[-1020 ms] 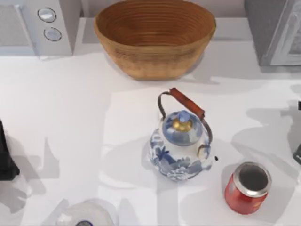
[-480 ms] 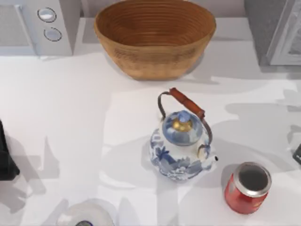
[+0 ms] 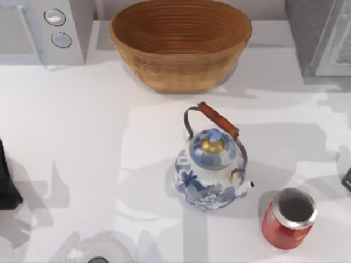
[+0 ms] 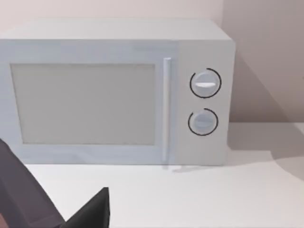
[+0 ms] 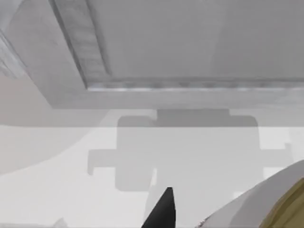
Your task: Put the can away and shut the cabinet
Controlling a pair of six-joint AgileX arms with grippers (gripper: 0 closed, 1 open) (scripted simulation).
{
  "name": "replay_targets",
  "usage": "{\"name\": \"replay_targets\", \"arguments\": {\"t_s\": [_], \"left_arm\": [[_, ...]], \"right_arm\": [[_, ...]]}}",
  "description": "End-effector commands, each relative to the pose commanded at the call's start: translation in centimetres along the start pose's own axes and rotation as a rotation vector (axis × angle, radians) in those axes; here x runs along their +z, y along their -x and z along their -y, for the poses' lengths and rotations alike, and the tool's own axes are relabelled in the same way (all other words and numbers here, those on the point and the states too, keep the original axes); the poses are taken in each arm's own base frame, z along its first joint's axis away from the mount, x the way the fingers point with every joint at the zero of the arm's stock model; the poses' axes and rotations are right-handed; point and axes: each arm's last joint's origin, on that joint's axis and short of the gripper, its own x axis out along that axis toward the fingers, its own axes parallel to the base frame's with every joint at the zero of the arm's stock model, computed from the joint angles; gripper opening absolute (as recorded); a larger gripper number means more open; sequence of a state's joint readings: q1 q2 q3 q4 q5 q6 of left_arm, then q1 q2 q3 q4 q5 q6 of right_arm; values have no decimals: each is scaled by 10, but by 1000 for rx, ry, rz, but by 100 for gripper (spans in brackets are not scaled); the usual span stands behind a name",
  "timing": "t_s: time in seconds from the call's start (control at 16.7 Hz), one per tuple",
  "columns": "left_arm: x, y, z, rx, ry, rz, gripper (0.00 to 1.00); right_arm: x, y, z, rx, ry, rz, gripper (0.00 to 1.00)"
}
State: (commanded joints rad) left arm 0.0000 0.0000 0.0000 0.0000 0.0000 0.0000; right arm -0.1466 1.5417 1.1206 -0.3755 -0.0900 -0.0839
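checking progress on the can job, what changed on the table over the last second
Little moved. The dark piece of the right arm at the top view's right edge has thinned: the upper bit seen a second ago is gone from there. The can, teapot and basket stayed put; the left arm stays parked at the left edge.

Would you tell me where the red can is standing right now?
In the top view, the can stands upright near the table's front right corner, just right of the blue-and-white teapot and apart from it.
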Motion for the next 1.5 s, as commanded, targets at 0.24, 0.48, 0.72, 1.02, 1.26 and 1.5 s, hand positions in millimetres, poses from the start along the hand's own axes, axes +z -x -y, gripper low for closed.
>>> {"name": "replay_targets", "arguments": {"t_s": [0.24,0.48,0.72,1.02,1.26,1.5], "left_arm": [[0,0,0,0,0,0,100],[0,0,0,0,0,0,100],[0,0,0,0,0,0,100],[0,0,0,0,0,0,100],[0,0,0,0,0,0,100],[0,0,0,0,0,0,100]], "right_arm": [[-1,-1,-1,2,-1,-2,0],[-15,17,-4,-10,-6,30,0],[-49,62,-12,-41,-12,146,0],[-120,119,-27,-58,-4,427,0],[-178,125,-35,-33,6,648,0],[-214,105,-39,0,7,763,0]]}}
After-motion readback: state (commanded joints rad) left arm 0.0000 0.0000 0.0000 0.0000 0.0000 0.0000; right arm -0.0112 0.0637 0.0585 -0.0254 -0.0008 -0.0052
